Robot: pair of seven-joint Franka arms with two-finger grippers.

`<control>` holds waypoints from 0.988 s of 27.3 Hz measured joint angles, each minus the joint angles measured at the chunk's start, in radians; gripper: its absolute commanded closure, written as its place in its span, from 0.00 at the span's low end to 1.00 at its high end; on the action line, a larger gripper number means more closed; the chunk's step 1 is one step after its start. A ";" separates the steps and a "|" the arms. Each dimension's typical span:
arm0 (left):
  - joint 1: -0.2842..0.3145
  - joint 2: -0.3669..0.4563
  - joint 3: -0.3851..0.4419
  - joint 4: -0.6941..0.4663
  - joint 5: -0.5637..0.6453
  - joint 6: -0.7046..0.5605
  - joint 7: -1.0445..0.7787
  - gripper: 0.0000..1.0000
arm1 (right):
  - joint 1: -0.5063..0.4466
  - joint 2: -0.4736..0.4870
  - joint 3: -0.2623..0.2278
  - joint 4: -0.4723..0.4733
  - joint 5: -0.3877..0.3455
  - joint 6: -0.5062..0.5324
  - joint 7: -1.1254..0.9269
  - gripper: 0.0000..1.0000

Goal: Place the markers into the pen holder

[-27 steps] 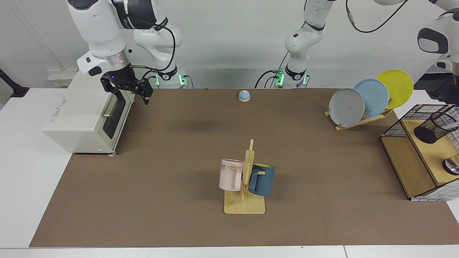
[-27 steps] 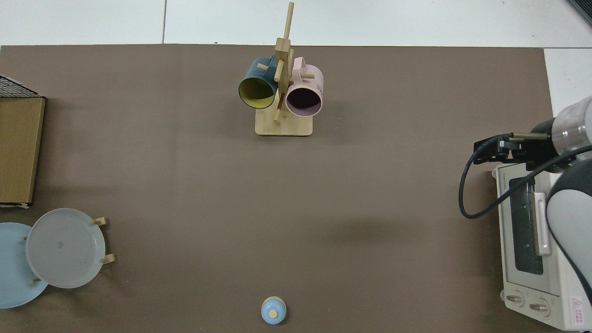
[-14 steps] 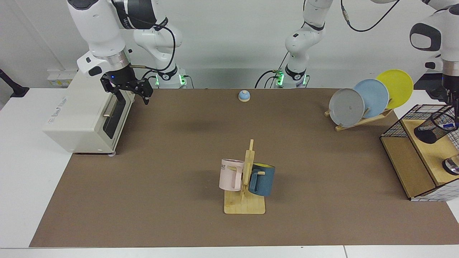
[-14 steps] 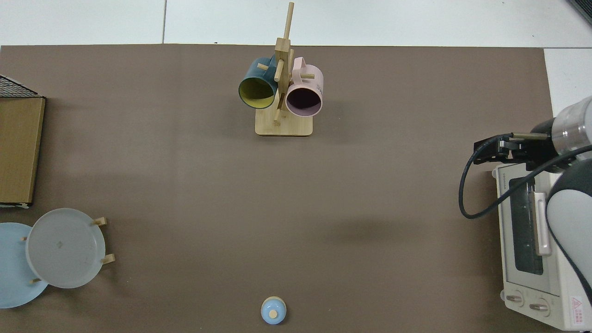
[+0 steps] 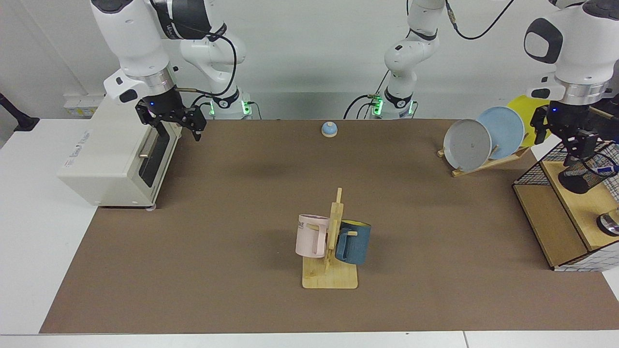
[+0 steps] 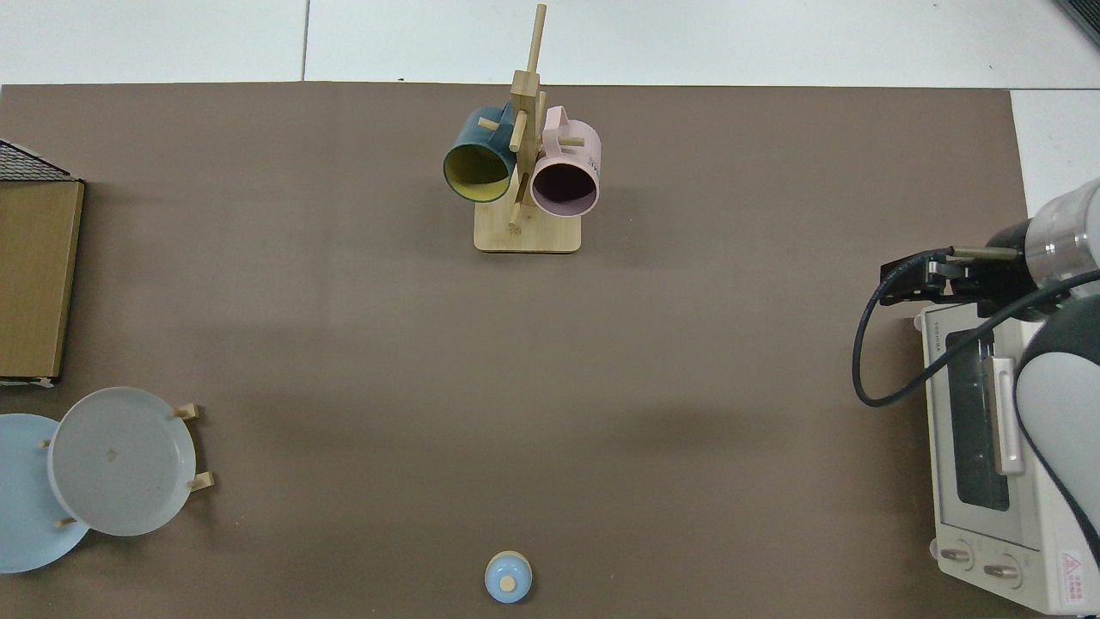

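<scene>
- The marker (image 5: 605, 169) shows in the facing view as a short white and blue stub sticking out sideways from the pen holder (image 5: 582, 175), the black mesh cup that sits tilted on the wooden shelf (image 5: 587, 203) at the right end of the table.
- Facing view: the left gripper (image 5: 576, 149) hangs just above the pen holder's rim, apart from the marker; its fingers look spread with nothing between them.
- Facing view: the right gripper (image 5: 178, 122) waits in the air in front of the toaster oven (image 5: 111, 159), its fingers parted and holding nothing.
- Facing view: a plate rack (image 5: 488, 163) near the shelf carries a grey plate (image 5: 466, 145), a blue plate (image 5: 503, 129) and a yellow plate (image 5: 528, 112) partly hidden behind the left arm.
- Facing view: a mug tree (image 5: 333, 251) in the middle of the brown mat (image 5: 217, 251) holds a pink mug (image 5: 310, 236) and a blue mug (image 5: 354, 241); a small blue bell (image 5: 329, 129) sits at the mat's far edge.
- Top view: the marker, the pen holder and the left gripper lie outside the picture; only a corner of the wooden shelf (image 6: 34, 275) shows.
- Top view: the right gripper (image 6: 902, 282) hovers beside the toaster oven (image 6: 997, 464), seen edge-on, so its fingers cannot be judged here.
- Top view: the mug tree (image 6: 526, 232), the grey plate (image 6: 120, 460) and the blue bell (image 6: 508, 576) stand well apart on the mat.
</scene>
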 measured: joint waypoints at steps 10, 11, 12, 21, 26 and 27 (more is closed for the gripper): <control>-0.001 -0.004 -0.117 0.001 -0.087 -0.120 -0.661 0.00 | 0.000 0.000 0.000 0.000 0.000 0.000 0.000 0.00; -0.001 -0.005 -0.131 0.001 -0.091 -0.129 -0.718 0.00 | 0.000 0.000 0.000 0.000 0.000 0.000 0.000 0.00; -0.001 -0.006 -0.146 0.001 -0.094 -0.139 -0.774 0.00 | 0.000 0.000 0.000 0.000 0.000 0.000 0.000 0.00; -0.001 -0.022 -0.222 0.001 -0.176 -0.185 -1.195 0.00 | 0.000 0.000 0.000 0.000 0.000 0.000 0.000 0.00; -0.001 -0.034 -0.221 0.001 -0.208 -0.211 -1.283 0.00 | 0.000 0.000 0.000 0.000 0.000 0.000 0.000 0.00; -0.001 -0.036 -0.219 0.002 -0.210 -0.219 -1.292 0.00 | 0.000 0.000 0.000 0.000 0.000 0.000 0.000 0.00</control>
